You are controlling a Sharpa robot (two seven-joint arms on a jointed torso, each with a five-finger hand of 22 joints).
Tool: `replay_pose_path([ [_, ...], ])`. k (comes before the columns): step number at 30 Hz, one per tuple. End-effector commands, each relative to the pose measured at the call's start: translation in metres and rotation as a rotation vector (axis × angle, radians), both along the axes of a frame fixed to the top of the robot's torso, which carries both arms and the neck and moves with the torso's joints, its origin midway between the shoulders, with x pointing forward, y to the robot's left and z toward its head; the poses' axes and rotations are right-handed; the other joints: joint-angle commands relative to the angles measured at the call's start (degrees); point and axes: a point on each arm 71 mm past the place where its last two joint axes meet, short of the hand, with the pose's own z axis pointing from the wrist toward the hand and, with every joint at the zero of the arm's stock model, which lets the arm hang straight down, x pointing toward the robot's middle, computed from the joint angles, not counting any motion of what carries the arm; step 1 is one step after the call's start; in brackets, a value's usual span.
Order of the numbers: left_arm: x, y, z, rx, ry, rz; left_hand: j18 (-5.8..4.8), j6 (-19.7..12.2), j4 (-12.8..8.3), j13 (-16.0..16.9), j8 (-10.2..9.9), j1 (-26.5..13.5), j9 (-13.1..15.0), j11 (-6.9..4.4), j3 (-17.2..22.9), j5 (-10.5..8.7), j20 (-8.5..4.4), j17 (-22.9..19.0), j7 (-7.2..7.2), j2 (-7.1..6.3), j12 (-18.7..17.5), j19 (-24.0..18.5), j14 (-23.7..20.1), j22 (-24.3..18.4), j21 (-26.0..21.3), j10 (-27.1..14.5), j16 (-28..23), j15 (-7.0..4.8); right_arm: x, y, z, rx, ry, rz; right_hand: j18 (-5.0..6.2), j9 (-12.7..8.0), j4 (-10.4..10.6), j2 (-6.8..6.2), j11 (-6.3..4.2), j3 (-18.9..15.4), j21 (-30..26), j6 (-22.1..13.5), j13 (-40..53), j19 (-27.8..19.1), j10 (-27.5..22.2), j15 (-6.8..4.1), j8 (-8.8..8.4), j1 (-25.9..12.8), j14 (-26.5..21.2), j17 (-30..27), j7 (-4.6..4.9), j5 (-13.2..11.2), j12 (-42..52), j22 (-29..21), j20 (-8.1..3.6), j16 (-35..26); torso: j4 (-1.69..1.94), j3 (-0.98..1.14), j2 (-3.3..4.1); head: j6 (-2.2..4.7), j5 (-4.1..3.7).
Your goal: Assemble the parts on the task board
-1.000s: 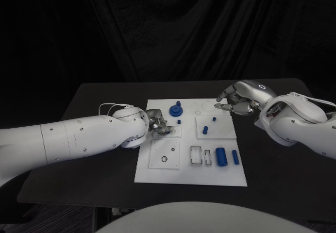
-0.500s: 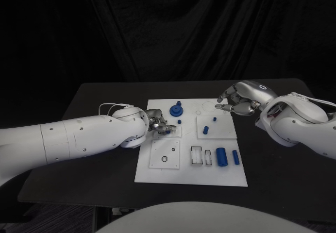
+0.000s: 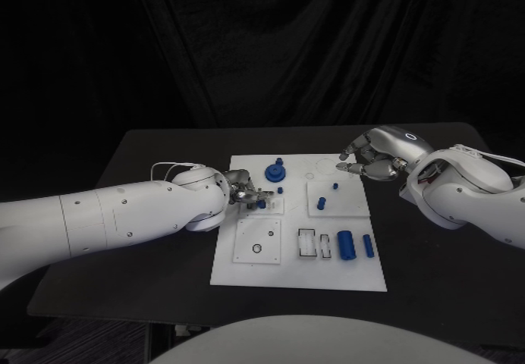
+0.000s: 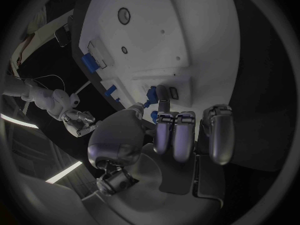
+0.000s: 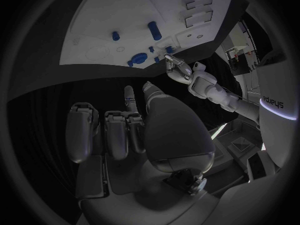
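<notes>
Black table, white board [image 3: 246, 269]: we are seating a part.
Our left hand [image 3: 245, 191] pinches a small blue peg [image 4: 150, 92] at its fingertips over the board's left-middle block, seemingly to align it; our right hand [image 3: 372, 157], fingers curled and empty, waits by the far edge.

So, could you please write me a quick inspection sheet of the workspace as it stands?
Surface: black table, bare around the board.
Job's things: white task board; blue parts on it, among them a large cylinder lying near its right edge.
Clutter: nothing seen.
Hands: left hand pinches a small blue part over the board; right hand curled, holding nothing, at the board's far right corner.
Cables: thin white cable on the left wrist.
Surroundings: black curtain behind.
</notes>
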Motion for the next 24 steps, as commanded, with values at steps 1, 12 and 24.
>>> replay_pose_path([
  [1,-0.0019,-0.0006,-0.0035,-0.01,0.007,-0.006,0.07,-0.87,-0.01,15.09,1.17,0.67,2.52,-0.45,-1.09,0.75,-0.16,15.09,-0.18,0.96,0.21,0.2,6.05,7.46,0.18,6.06,0.37,-0.29,-0.0002,-0.0009,-0.0016,-0.005,0.009,-0.015,-0.19,-0.06,-0.05,0.21,0.23,0.37,-0.26,0.37,13.42,1.56,4.52,0.24,-0.35,0.28,5.07,11.18,-0.11,0.25,-0.19,11.77,0.27,-0.2,0.02,0.01,0.0,-0.01,0.03],
  [12,-0.0012,-0.0013,-0.0035,-0.018,0.006,-0.022,0.11,-2.31,-0.07,15.09,2.59,2.62,6.65,-0.51,-2.42,2.7,-0.24,15.09,-0.27,2.18,0.21,0.12,6.05,7.52,-0.08,6.06,0.37,-0.34,0.0,-0.0006,-0.0019,-0.007,0.012,-0.016,-0.19,-0.08,-0.01,0.26,0.24,0.38,-0.27,0.37,13.38,1.55,4.49,0.25,-0.36,0.26,5.06,11.18,-0.11,0.29,-0.23,11.76,0.27,-0.2,-0.06,-0.01,0.03,-0.01,0.2],
  [24,-0.0014,-0.0056,-0.0025,-0.041,-0.005,-0.049,0.14,-2.69,-0.19,15.09,2.79,4.99,8.12,-0.57,-2.49,5.33,-0.25,15.09,-0.36,2.81,0.21,0.02,6.05,7.56,-0.28,6.06,0.37,-0.36,0.0001,-0.0001,-0.0024,-0.009,0.015,-0.016,-0.17,-0.1,0.02,0.34,0.24,0.4,-0.35,0.39,13.28,1.52,4.41,0.25,-0.37,0.25,5.05,11.13,-0.11,0.33,-0.31,11.74,0.27,-0.24,0.0,0.01,-0.01,-0.01,0.25],
])
